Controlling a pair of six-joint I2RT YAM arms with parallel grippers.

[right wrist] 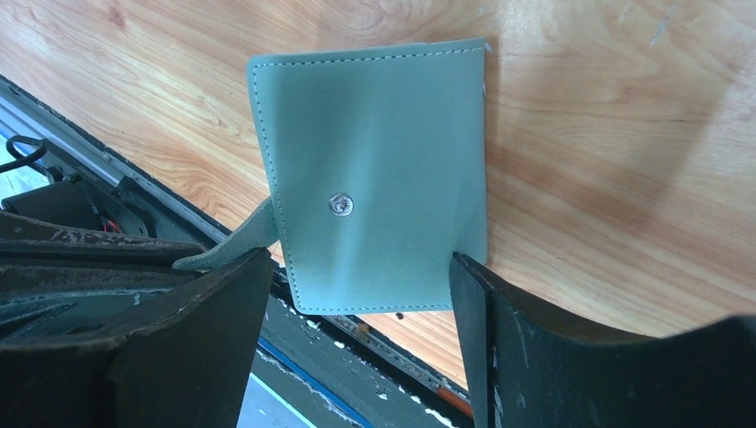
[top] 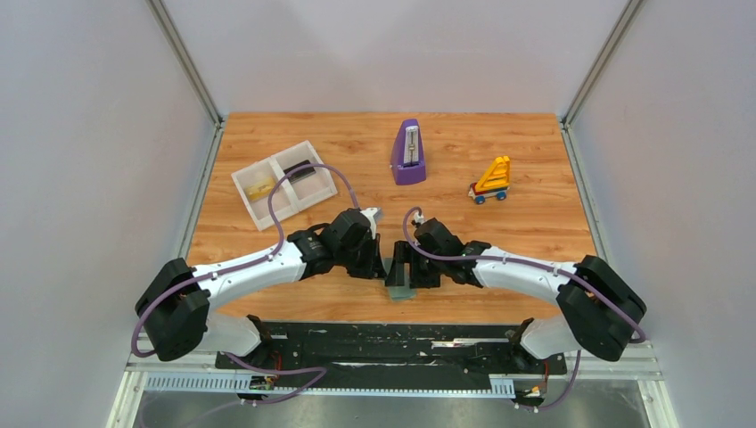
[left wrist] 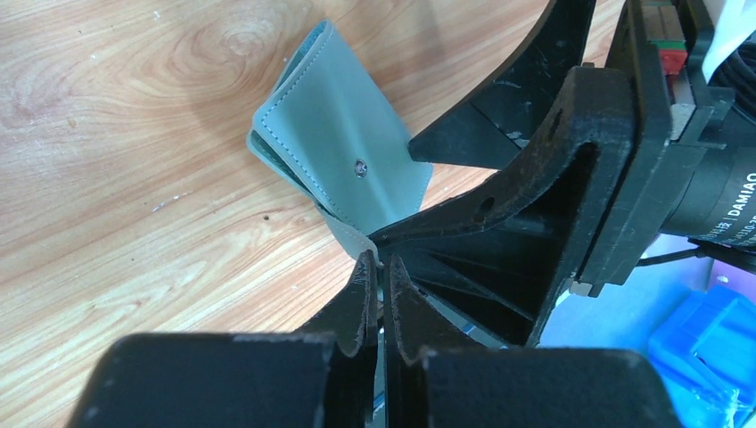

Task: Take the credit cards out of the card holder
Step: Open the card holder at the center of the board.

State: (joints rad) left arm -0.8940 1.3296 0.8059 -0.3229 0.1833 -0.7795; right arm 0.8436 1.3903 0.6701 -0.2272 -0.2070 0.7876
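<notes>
The pale teal card holder [right wrist: 374, 178] is folded shut, with its snap stud facing the right wrist camera, and hangs just above the table's near edge [top: 399, 291]. My left gripper [left wrist: 380, 264] is shut on the holder's small strap tab [right wrist: 236, 242]. My right gripper [right wrist: 361, 285] is open, one finger on each side of the holder's lower end. Its right finger [right wrist: 499, 339] is at the holder's edge and the other stands apart. A yellowish credit card [top: 260, 189] and a dark one [top: 301, 172] lie in the white tray.
The white two-compartment tray [top: 283, 200] sits at the back left. A purple metronome [top: 408, 153] stands at the back centre, and a yellow toy vehicle [top: 491, 181] is to its right. The black base rail [top: 392, 343] runs just below the table's near edge.
</notes>
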